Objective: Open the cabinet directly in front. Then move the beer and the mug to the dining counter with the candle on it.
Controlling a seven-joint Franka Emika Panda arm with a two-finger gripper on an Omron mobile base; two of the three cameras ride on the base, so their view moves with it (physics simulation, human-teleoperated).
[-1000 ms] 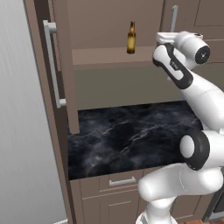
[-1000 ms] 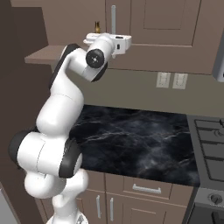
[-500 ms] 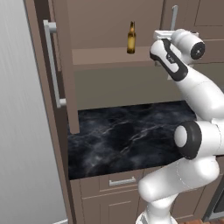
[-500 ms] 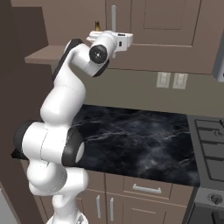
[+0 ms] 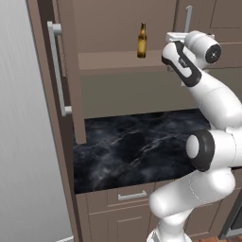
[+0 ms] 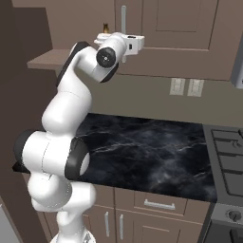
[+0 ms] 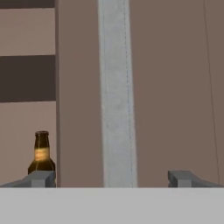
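Observation:
The cabinet has its left door [image 5: 61,71] swung open, while the right door [image 5: 203,19] is shut. On the bare shelf stands the amber beer [image 5: 142,41], upright; it also appears as the beer [image 7: 41,153] at the lower left, and the beer's top [image 6: 106,28] peeks out behind the hand. My gripper [image 5: 171,36] is open, right of the bottle, in front of the shut door's silver handle [image 7: 116,96], which runs between my fingertips [image 7: 41,178]. The gripper [image 6: 102,38] holds nothing. The mug, dining counter and candle are out of view.
A black marble worktop [image 5: 142,146] lies below the cabinet over brown drawers [image 5: 132,194]. A stove [image 6: 228,156] sits at the right. Two wall outlets [image 6: 185,87] are on the backsplash. The open door's long handle [image 5: 56,71] juts out at the left.
The hand has shifted left and closer to the shut door's handle. The jaws stayed open and the beer has not moved.

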